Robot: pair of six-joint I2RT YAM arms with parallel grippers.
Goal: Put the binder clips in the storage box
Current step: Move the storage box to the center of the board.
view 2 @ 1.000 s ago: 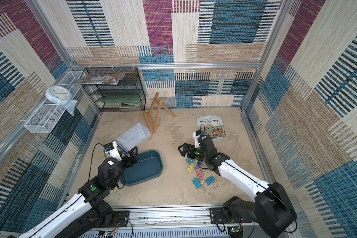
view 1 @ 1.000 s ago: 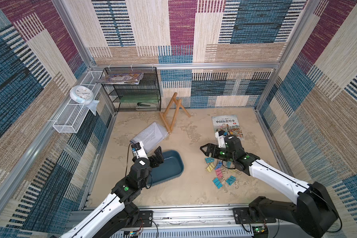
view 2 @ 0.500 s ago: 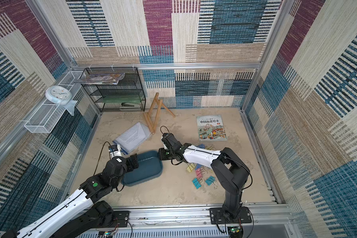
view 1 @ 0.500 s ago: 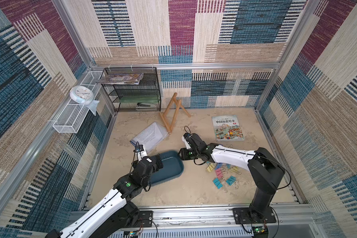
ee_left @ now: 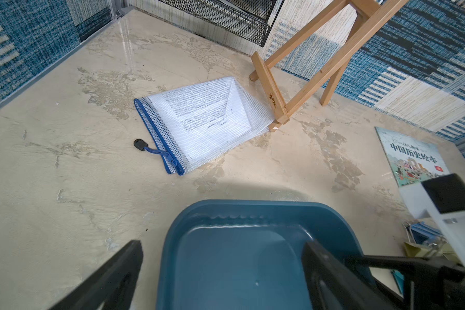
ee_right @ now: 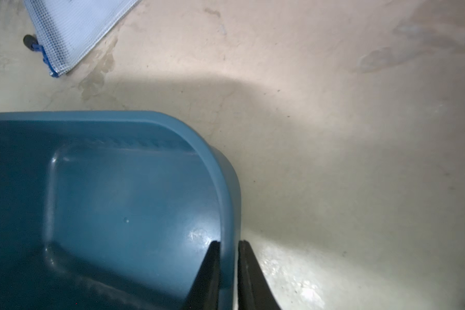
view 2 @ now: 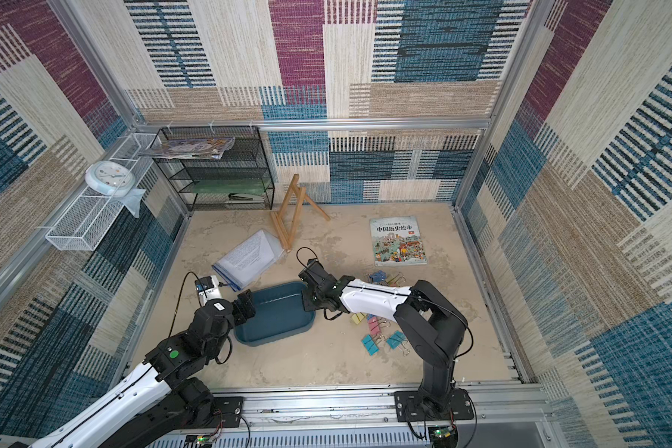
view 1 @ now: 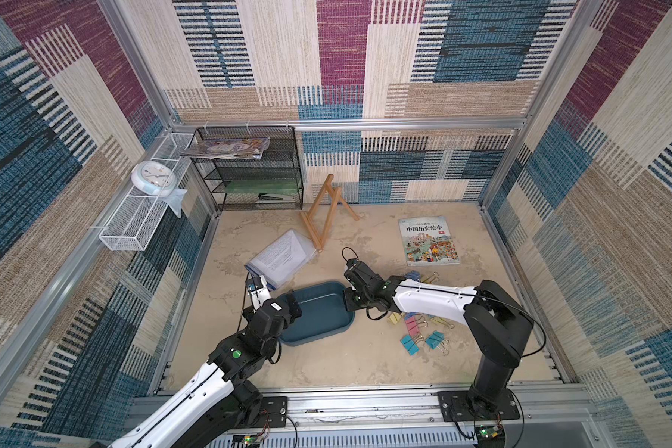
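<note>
Pinching storage box (ee_right: 222, 171) rim — right claw (ee_right: 228, 245)

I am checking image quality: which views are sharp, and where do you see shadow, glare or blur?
Both top views: sharp, evenly lit. Right wrist view: dim and soft, the storage box shadowed, a glare spot beside the right gripper. Left wrist view: mesh pouch sharp, left gripper fingers slightly blurred.
</note>
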